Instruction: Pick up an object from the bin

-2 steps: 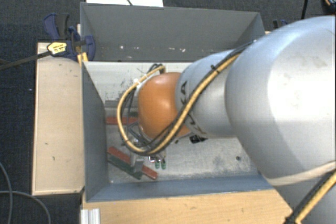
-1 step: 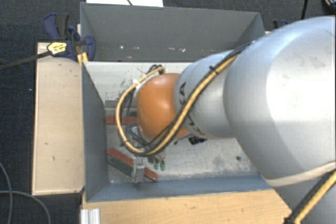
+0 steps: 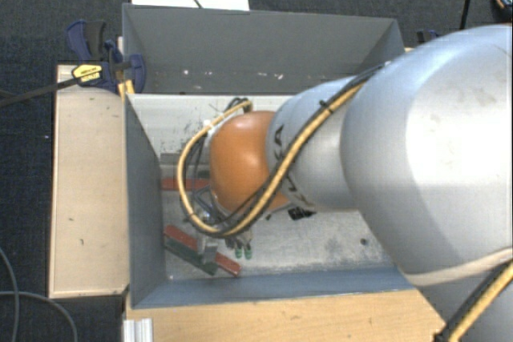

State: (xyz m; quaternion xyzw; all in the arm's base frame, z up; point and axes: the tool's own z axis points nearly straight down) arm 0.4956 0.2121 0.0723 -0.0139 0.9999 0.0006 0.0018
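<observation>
Hovering arm [image 3: 377,172] over red-and-grey tool [image 3: 192,252]

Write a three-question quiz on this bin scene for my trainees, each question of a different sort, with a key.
1. True or false: the arm reaches in from the view's left.
2. Which colour is the cover on the wrist? A blue, B orange, C green.
3. In which corner of the bin do the red sticks lie?

Key: 1 false, it comes from the right. 2 B. 3 The view's lower left corner, just below the wrist.
</observation>
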